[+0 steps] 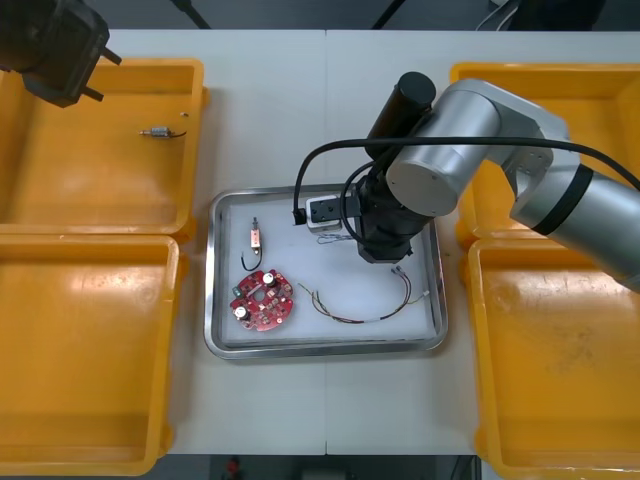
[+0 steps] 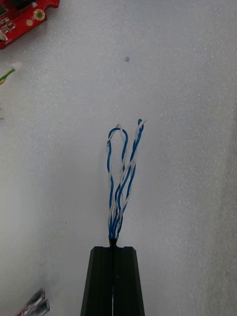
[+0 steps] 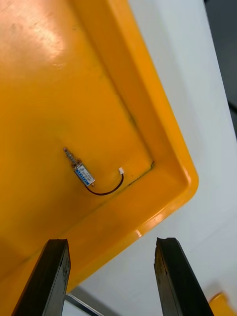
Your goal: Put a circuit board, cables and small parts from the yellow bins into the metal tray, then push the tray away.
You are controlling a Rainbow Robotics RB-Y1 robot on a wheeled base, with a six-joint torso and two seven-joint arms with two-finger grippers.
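My right gripper (image 2: pixel 114 249) is shut on one end of a twisted blue and white cable (image 2: pixel 121 173), which trails ahead of the fingers over the tray's white floor. In the front view the right arm (image 1: pixel 430 170) reaches down over the far right part of the metal tray (image 1: pixel 214 290). The tray holds a round red circuit board (image 1: pixel 263 298), a small metal part (image 1: pixel 255 236) and a red and yellow cable (image 1: pixel 370 308). My left gripper (image 3: pixel 111 247) stands open above the far left yellow bin (image 1: pixel 90 190), where another small metal part (image 3: pixel 81 173) lies near the bin's corner.
Near left bin (image 1: pixel 80 370) and the two right bins (image 1: pixel 560 370) flank the tray. A corner of the circuit board (image 2: pixel 19 19) lies well ahead of the right fingers and off to one side. Bare table lies beyond the tray's far rim.
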